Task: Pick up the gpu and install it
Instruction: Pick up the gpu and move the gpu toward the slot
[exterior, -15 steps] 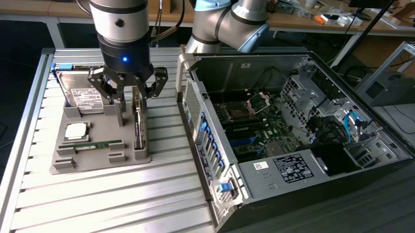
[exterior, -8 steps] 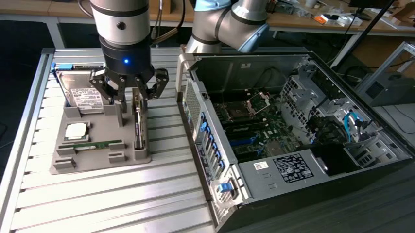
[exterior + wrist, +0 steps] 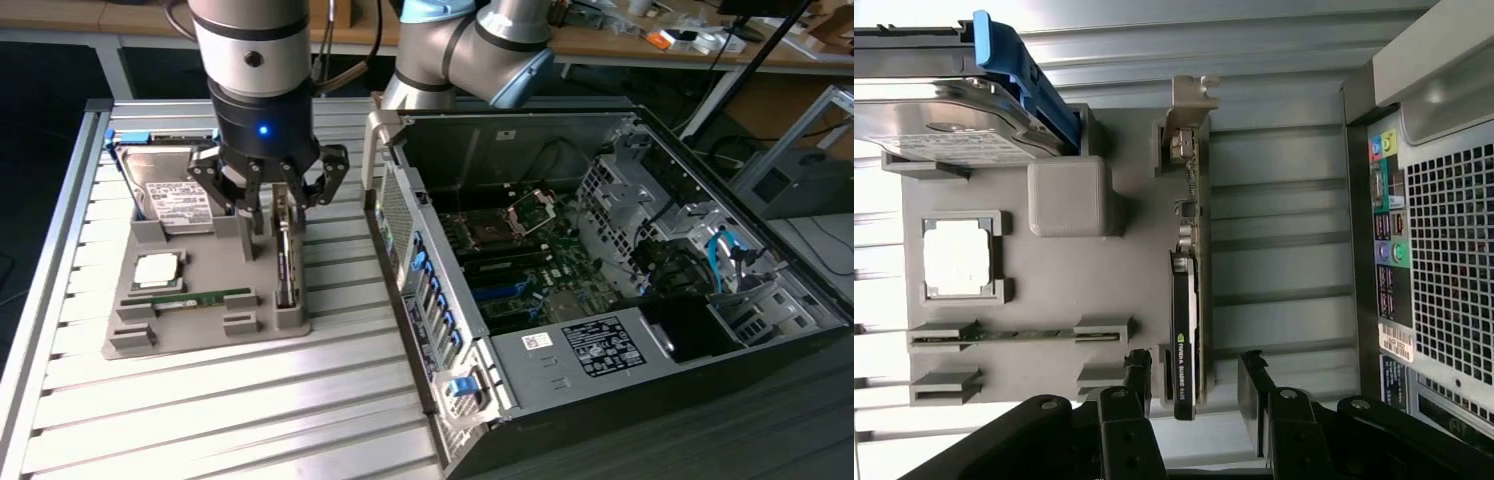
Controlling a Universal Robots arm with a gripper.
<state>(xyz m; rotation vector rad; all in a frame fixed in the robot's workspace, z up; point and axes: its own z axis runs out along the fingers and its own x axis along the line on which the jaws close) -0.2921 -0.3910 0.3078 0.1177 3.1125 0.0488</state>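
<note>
A grey holder (image 3: 200, 328) is lying on the desk (image 3: 240, 415), carrying a hard drive (image 3: 174, 196), a processor chip (image 3: 156, 268) and a RAM stick (image 3: 200, 298), beside an open computer case (image 3: 395, 215).

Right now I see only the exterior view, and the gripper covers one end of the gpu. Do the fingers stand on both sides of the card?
Observer: Yes. In the wrist view the gpu lies between the open fingers of the gripper, with a gap on each side. Nothing is held.
Operator: Which end of the card is between them?
Observer: The end that carries the black block.
Operator: And where is the metal bracket?
Observer: The silver bracket is at the opposite end, on the hard drive side of the tray.
</note>
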